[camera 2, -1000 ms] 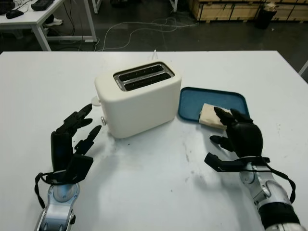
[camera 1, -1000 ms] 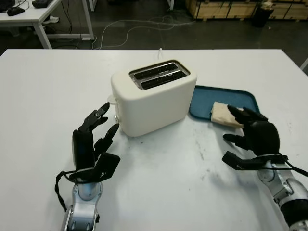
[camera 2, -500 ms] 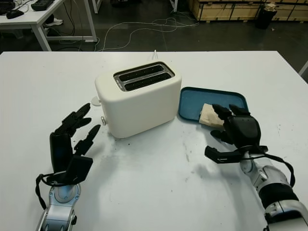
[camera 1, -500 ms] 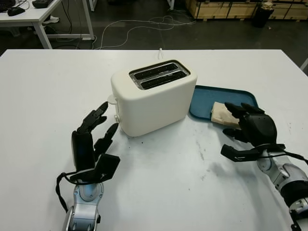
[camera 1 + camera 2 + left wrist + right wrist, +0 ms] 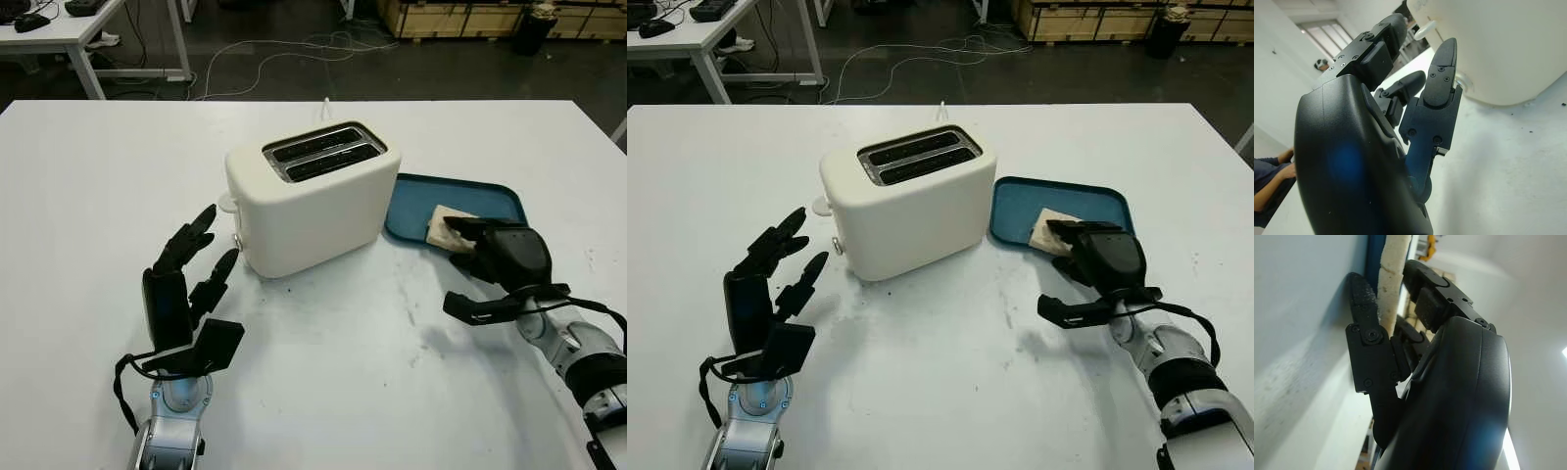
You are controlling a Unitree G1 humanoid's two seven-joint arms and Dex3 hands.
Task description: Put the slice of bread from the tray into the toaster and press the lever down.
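Observation:
The cream two-slot toaster (image 5: 313, 211) stands mid-table, its white lever (image 5: 227, 203) on the end facing my left hand. To its right the blue tray (image 5: 411, 196) holds the pale slice of bread (image 5: 441, 223). My right hand (image 5: 472, 266) is open at the tray's near edge, its fingers (image 5: 480, 235) stretched over the slice and its thumb (image 5: 470, 307) down by the table outside the tray. The right wrist view shows the bread (image 5: 1393, 274) edge-on between thumb and fingers. Left of the toaster, my left hand (image 5: 196, 257) is open and raised above the table.
The white table (image 5: 323, 392) spreads wide in front of the toaster. Its far edge runs behind the toaster, where a white cord (image 5: 323, 103) drops off. Beyond are another desk (image 5: 69, 39), floor cables and wooden crates (image 5: 460, 18). A person's arm (image 5: 1273, 171) shows in the left wrist view.
My right hand has moved forward and lowered, bringing its fingers over the bread. The left hand has barely shifted.

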